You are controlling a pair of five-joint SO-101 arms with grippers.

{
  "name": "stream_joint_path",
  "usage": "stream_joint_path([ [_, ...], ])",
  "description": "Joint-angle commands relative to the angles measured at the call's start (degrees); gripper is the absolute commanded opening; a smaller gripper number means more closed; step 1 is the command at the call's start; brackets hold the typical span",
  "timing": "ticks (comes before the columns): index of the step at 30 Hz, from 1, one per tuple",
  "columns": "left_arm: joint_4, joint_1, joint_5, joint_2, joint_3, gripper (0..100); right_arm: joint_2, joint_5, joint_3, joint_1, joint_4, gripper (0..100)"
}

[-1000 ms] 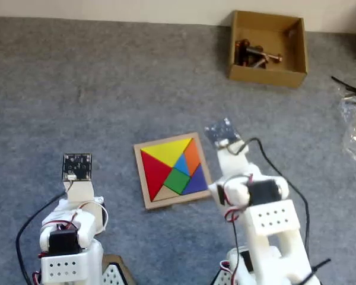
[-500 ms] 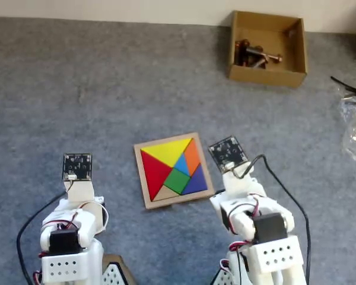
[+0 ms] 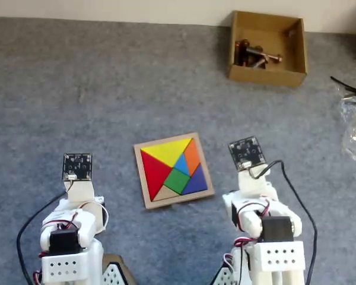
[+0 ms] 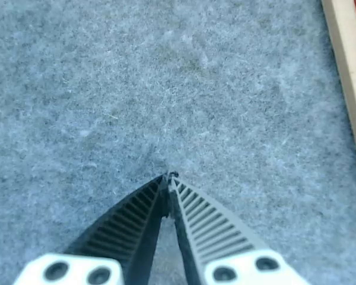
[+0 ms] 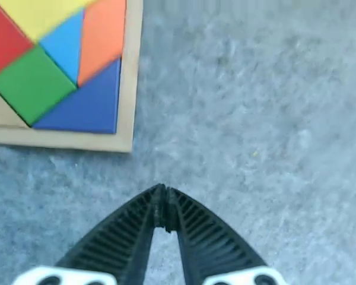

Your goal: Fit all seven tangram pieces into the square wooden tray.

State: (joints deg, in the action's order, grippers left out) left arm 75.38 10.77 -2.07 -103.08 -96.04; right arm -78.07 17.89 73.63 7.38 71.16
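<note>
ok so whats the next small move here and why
Probably no more placing, just park both arms. The tray looks filled with coloured pieces, and the left gripper and right gripper sit shut over carpet beside it. The tan triangle could be a piece or a gap; I can't tell.

Makeshift lab bench: grey felt mat [image 3: 77,71], cardboard box [image 3: 267,76] of metal parts [image 3: 255,54].
</note>
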Motion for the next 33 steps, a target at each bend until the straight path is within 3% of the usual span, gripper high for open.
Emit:
stream_joint_path([
  [1, 0.4, 0.5, -0.1, 0.4, -1.2, 0, -0.8, -0.2, 0.7, -0.7, -1.8, 0.5],
  [18, 0.4, 0.5, -0.1, 0.4, -1.2, 0, -0.9, -0.4, 5.8, -0.7, -6.5, 0.5],
  [24, 0.4, 0.5, -0.1, 0.4, -1.2, 0, -0.9, -0.4, 6.1, -4.3, -7.8, 0.5],
  [33, 0.4, 0.5, -0.1, 0.4, -1.2, 0, -0.9, -0.2, 14.6, -4.3, -13.2, 0.5],
])
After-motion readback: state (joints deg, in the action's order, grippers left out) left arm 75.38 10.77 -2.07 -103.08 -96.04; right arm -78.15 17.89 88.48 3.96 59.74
